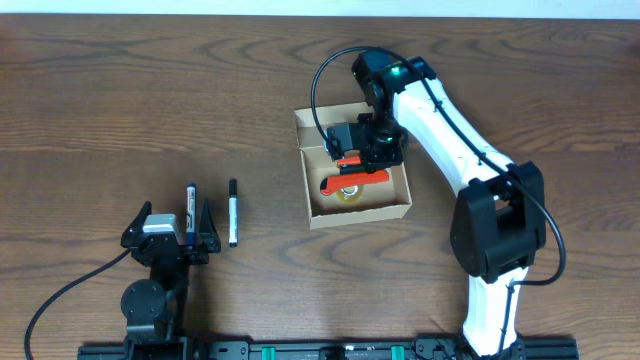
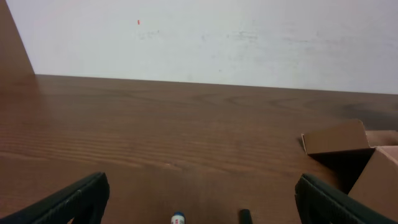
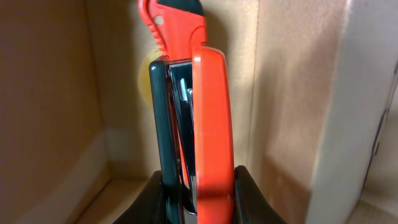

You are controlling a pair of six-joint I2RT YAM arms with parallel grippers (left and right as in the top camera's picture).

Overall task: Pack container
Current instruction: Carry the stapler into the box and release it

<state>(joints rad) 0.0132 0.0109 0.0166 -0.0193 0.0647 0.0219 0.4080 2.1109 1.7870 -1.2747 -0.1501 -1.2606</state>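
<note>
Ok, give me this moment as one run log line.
right tool: shut on stapler, inside container | left tool: open, by pens | container: open, tape roll inside

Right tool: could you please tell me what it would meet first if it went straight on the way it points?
The right tool is shut on an orange stapler inside the container. Going straight on, the stapler's nose would probably meet the orange box cutter first, though depth is unclear.
</note>
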